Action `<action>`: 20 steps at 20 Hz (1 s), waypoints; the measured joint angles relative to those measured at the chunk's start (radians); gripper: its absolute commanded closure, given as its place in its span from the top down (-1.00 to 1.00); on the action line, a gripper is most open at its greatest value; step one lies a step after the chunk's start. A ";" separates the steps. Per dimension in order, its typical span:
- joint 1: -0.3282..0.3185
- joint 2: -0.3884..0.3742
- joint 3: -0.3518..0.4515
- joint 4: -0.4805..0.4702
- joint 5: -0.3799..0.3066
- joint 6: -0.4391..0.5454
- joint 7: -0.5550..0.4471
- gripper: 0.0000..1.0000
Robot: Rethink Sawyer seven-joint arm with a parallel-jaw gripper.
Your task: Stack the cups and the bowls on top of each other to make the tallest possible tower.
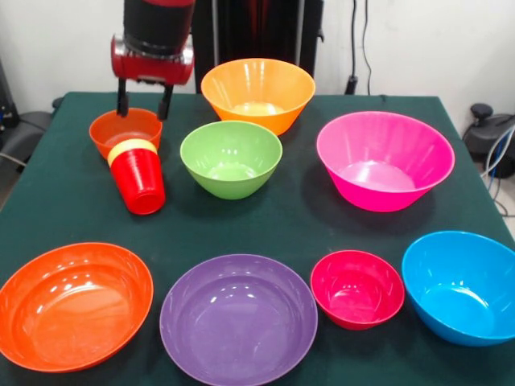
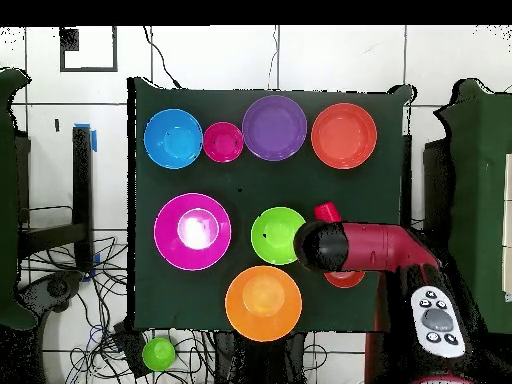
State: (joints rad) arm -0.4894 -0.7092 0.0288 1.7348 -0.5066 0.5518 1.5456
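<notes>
Cups: red cup lies tipped on its side with the yellow cup nested in it, rim against the small orange bowl near the tabletop far-left corner in the front view. Gripper hangs over that bowl, jaws spread apart, holding nothing. Light orange bowl at far edge, green bowl centre, magenta-pink bowl toward right edge. Near-edge row, left to right: orange-red bowl, purple bowl, small crimson-pink bowl, blue bowl. All bowls upright, none stacked.
</notes>
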 measured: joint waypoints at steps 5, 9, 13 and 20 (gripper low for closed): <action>0.001 -0.047 -0.020 0.054 0.006 0.000 0.000 1.00; -0.009 -0.067 -0.030 0.103 0.024 -0.050 0.015 1.00; -0.052 -0.067 -0.023 0.149 0.052 -0.155 0.035 1.00; -0.295 -0.065 0.047 0.272 0.071 -0.465 0.065 1.00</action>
State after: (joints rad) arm -0.7848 -0.7737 0.0761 2.0065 -0.4356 0.0870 1.6107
